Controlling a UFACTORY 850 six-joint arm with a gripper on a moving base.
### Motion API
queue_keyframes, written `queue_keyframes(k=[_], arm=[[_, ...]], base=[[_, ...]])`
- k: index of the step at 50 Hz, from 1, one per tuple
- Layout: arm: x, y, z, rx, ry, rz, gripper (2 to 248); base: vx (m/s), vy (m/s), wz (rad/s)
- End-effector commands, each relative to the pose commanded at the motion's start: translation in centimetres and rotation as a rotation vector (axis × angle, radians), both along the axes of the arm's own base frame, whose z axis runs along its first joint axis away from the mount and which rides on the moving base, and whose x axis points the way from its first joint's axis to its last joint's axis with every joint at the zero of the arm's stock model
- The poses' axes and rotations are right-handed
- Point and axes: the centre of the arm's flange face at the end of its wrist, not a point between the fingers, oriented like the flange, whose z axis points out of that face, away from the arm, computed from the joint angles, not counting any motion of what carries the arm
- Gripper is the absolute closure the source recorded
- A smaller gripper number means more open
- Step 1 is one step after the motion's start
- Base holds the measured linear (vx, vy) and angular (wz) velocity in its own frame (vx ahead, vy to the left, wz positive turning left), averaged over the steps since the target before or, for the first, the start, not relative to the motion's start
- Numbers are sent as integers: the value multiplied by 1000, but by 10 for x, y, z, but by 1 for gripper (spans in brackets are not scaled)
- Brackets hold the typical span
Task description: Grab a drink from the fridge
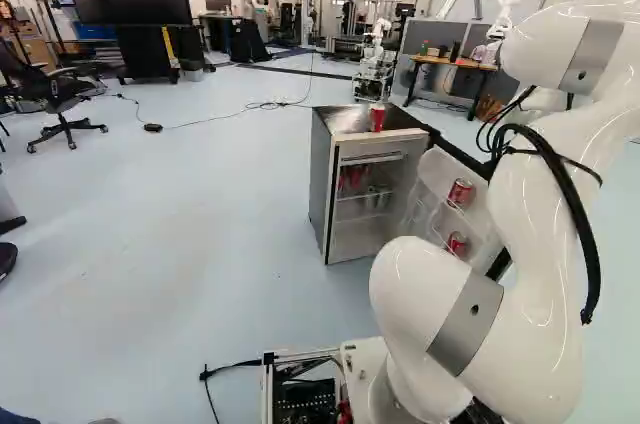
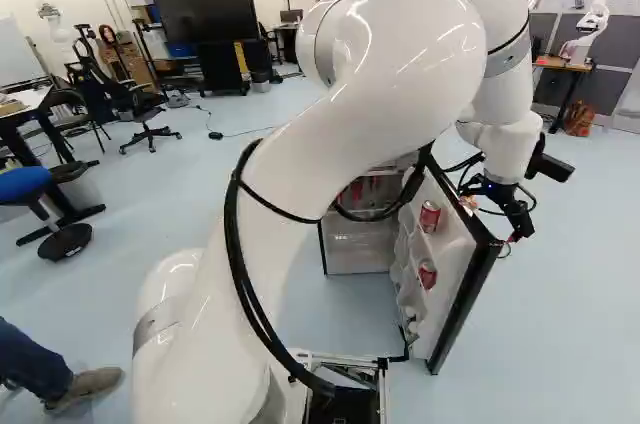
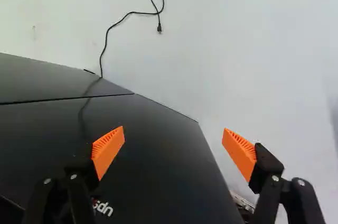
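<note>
The arm (image 1: 540, 214) was glossy white, built of fat, rounded tubes with smooth bulging elbows. Flat grey bands (image 1: 466, 324) ringed its joints, one bearing a small dark dot. Thick black cables (image 2: 240, 274) ran along it in a bundle, under thin black straps (image 2: 285, 210). The gripper (image 2: 519, 232) was black, with pale round screw heads (image 3: 74, 176) on its links and wedge-shaped orange pads (image 3: 108, 150), ridged on the inner faces. Below, the base (image 1: 268, 389) had a pale open frame around black parts.
</note>
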Motion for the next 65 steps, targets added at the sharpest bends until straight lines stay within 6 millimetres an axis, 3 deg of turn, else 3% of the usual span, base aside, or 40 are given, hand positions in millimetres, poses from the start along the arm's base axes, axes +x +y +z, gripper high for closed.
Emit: queue_keyframes(k=[65], arm=[[-81, 73, 14, -235, 140, 352, 3]], base=[[0, 0, 0]])
